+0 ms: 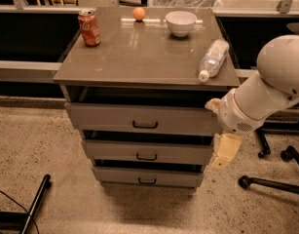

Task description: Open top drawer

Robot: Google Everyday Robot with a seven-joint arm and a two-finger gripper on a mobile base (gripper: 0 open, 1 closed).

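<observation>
The top drawer [115,117] is the widest grey-brown front under the cabinet top, with a small dark bar handle [145,126] at its centre. A dark gap shows between its upper edge and the countertop. Two narrower drawer fronts [147,152] sit below it. My gripper [224,151], cream-coloured on a thick white arm [266,94], hangs at the cabinet's right side. It is at the top drawer's right end, its open fingers spanning from there to the second drawer, well right of the handle. It holds nothing that I can see.
On the countertop [139,57] stand a red soda can [89,27], an orange [139,13] and a white bowl [181,22]. A plastic bottle [213,58] lies near the right edge. Office chair legs with castors [270,184] are at the right, a black bar [34,204] at lower left.
</observation>
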